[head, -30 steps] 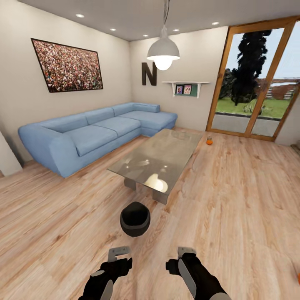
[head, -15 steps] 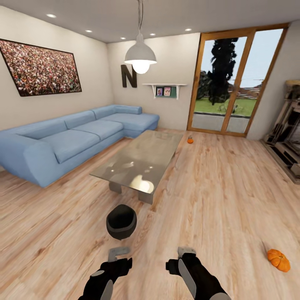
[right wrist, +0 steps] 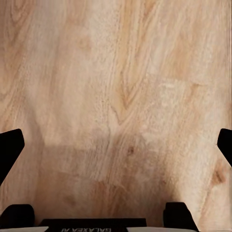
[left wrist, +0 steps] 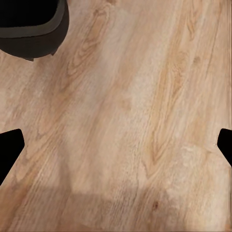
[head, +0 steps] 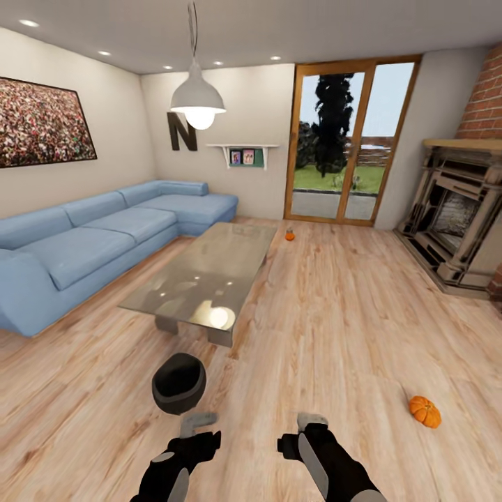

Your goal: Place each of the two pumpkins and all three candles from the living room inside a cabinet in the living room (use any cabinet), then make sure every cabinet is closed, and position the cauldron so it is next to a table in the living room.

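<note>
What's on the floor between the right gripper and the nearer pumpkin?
Nothing: in the head view, only bare wood floor lies between the right gripper and the nearer pumpkin.

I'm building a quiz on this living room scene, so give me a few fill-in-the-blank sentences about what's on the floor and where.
1. The black cauldron stands on the wooden floor just in front of the glass-topped ____.
2. The near pumpkin lies on the floor on the robot's ____ side.
3. The far pumpkin sits on the floor near the glass ____.
4. The left gripper and right gripper each hold ____.

Missing words: table; right; door; nothing
</note>
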